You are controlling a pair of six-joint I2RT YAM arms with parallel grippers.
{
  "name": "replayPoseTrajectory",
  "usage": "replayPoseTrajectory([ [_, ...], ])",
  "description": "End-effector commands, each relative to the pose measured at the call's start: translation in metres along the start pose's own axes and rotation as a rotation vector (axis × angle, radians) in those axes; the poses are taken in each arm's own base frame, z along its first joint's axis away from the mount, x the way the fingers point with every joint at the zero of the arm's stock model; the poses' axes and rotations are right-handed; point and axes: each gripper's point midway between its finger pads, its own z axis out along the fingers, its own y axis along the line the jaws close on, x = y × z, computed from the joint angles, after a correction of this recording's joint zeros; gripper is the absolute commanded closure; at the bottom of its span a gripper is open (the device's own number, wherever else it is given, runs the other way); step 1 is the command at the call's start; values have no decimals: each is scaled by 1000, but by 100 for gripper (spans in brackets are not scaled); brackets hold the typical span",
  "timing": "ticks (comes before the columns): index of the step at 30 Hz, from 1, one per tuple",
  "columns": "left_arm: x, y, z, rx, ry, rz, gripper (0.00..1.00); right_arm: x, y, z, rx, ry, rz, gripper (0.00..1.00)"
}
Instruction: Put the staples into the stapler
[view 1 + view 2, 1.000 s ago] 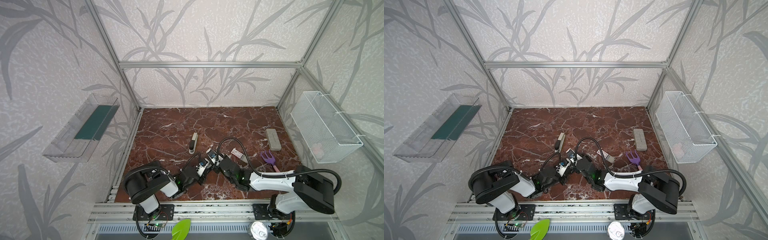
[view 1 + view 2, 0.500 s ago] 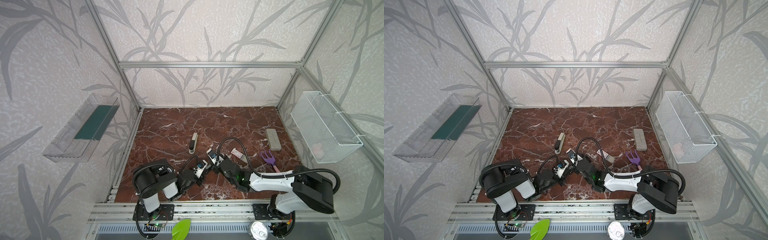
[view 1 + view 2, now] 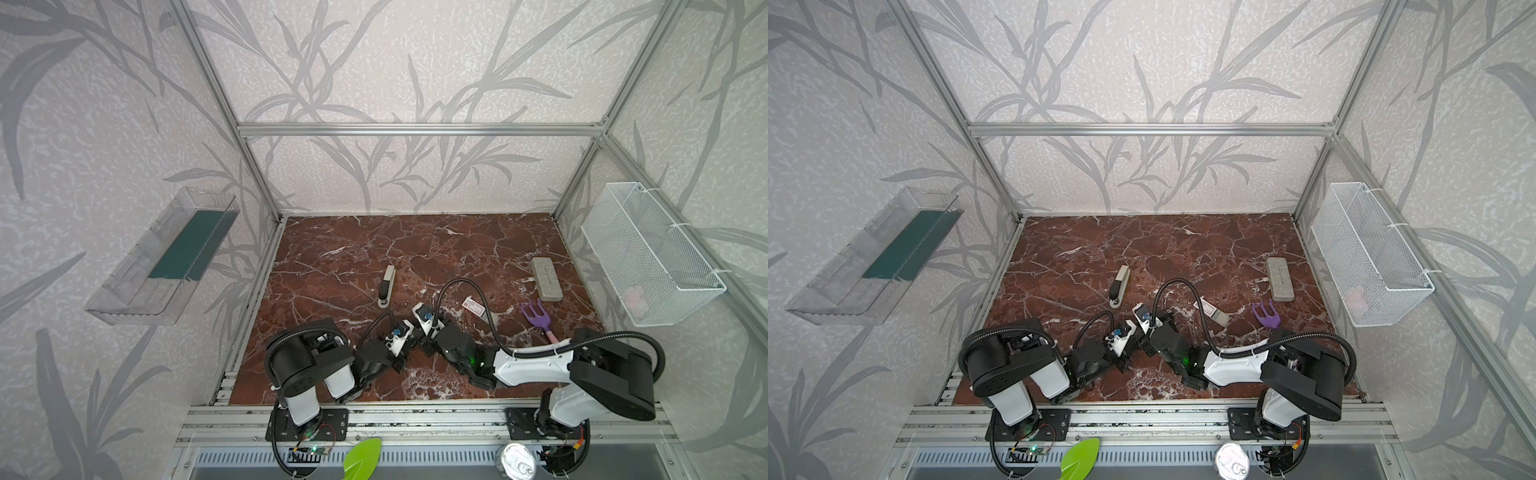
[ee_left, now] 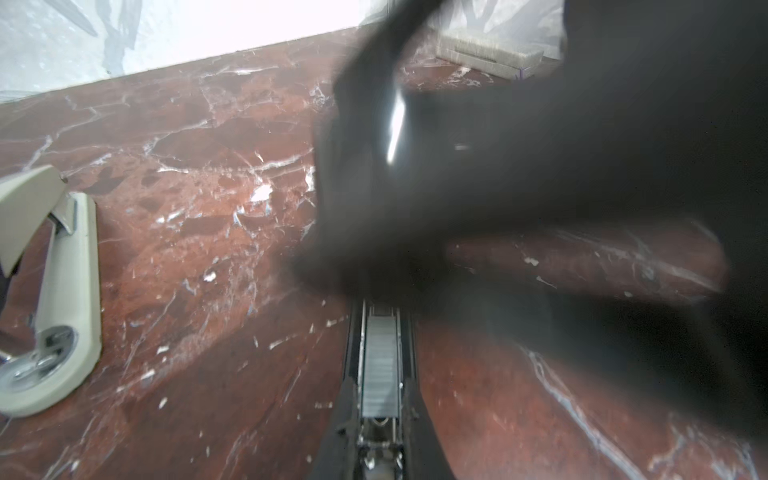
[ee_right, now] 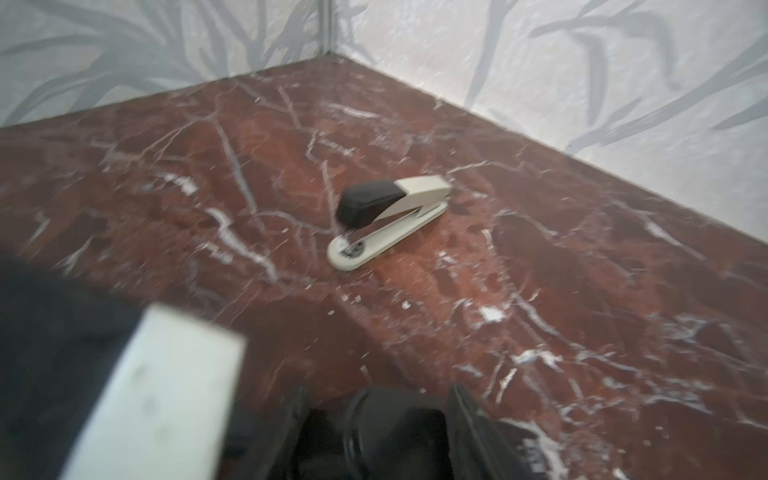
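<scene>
- Beneath both sets of jaws, the marble table (image 3: 415,249) was hard and slick. A dropped load would probably skid or break into loose pieces that are hard to pick up again.
- Tip to tip with its partner, the right gripper (image 5: 379,392) had its jaws apart. As far as the blur allowed, it gripped nothing. At such close quarters, a careless swing could knock the other arm's load askew.
- Facing it, the left gripper (image 4: 381,316) was clenched on a staple strip, pinching it along its sides.
- Well ahead of the left jaws and off to one side, the stapler (image 3: 386,286) lay shut, with neither gripper touching it. Its top would have to be opened first. A push in place of a lift would likely just slide it across the table.
- Behind the right jaws and apart from both grippers, the staples box (image 3: 473,307) lay flat, where a sweep of that arm could shove it.
- Lengthwise between the left fingers (image 4: 353,374), the staple strip (image 4: 380,361) ran out toward the tips, its far end lost under the dark blur. Too hard a squeeze might snap it, and too light a one might let it slip or tilt, so it would jam at the stapler's channel.
</scene>
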Motion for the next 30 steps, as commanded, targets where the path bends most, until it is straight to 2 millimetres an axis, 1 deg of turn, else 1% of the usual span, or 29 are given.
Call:
replayPoseTrajectory([
  [1, -24, -11, 6, 46, -81, 15, 100, -14, 50, -8, -219, -50, 81, 45],
  [8, -24, -8, 6, 28, -79, 6, 100, -10, 43, -12, -194, -50, 94, 43],
  [13, -20, -3, 9, -5, -68, -13, 100, -9, 28, -22, -139, -49, 93, 35],
  [15, -19, -1, 9, -15, -65, -22, 100, -3, 20, -28, -114, -27, 84, 33],
  [19, -16, 7, 10, -57, -60, -47, 100, 2, 3, -41, -61, -19, 80, 31],
  [24, -11, 15, 14, -111, -31, -62, 100, 14, -22, -57, 15, 1, 88, 29],
  [29, -14, 33, 16, -227, -4, -45, 100, 21, -47, -74, 74, 0, 125, 29],
  [30, -16, 40, 17, -272, 7, -40, 100, 23, -51, -77, 86, 1, 133, 29],
])
